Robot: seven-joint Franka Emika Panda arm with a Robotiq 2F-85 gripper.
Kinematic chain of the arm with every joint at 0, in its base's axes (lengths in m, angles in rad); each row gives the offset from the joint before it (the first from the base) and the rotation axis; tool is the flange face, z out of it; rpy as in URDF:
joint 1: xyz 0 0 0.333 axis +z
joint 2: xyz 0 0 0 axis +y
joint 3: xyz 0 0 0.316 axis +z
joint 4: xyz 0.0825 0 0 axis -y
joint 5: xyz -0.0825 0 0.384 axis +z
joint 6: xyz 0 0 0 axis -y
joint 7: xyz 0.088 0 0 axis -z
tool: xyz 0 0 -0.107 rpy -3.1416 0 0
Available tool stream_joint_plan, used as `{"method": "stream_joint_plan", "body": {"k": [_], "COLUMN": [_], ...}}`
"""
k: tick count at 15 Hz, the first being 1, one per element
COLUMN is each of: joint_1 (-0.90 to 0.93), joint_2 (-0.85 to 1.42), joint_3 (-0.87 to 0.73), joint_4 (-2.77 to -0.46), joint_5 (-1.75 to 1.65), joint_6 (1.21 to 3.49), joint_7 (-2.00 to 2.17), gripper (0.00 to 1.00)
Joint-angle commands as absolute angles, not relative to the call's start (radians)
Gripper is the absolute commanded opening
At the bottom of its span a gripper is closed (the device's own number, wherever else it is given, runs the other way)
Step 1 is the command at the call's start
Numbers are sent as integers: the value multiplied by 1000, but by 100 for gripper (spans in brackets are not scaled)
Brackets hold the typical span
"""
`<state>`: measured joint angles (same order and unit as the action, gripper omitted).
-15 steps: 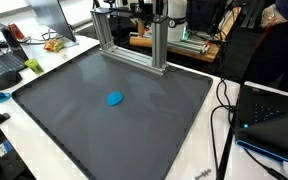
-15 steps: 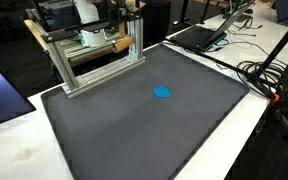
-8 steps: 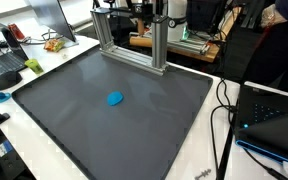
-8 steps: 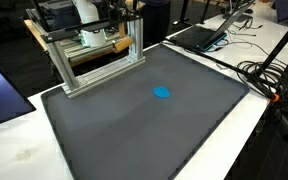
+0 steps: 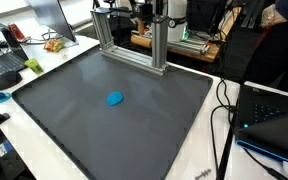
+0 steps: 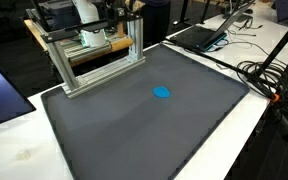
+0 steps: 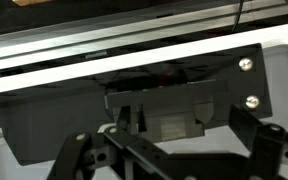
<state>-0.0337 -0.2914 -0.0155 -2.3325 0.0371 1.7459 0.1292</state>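
- Gripper [image 7: 169, 150] hangs released, jaws spread, above the frame [image 5: 134, 35] at the mat's [image 6: 184, 130] 12 o'clock edge.
- Blue disc [image 5: 115, 98] lies mid-mat — well apart from it, untouched.
- Risk — a hasty reach could clip the frame's posts.

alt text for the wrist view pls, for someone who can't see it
Close-up from the wrist camera: the black open gripper fills the lower frame, its linkage fingers spread wide and holding nothing. Behind it are a dark panel with two silver screws and a pale horizontal metal rail.
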Motion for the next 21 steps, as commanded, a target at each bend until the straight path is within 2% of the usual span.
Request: {"method": "stream_joint_plan", "body": {"k": [1,11,21], "joint_1": [-38,-30,-17], "joint_2": [-283,-299,-110], "joint_3": [-24,-12,22], "joint_4": [-2311,-2259,-1976], "joint_5": [65,51,-30], "joint_6": [1698,1870,1872], "joint_7": [129,127,131], "gripper": [100,100,100]}}
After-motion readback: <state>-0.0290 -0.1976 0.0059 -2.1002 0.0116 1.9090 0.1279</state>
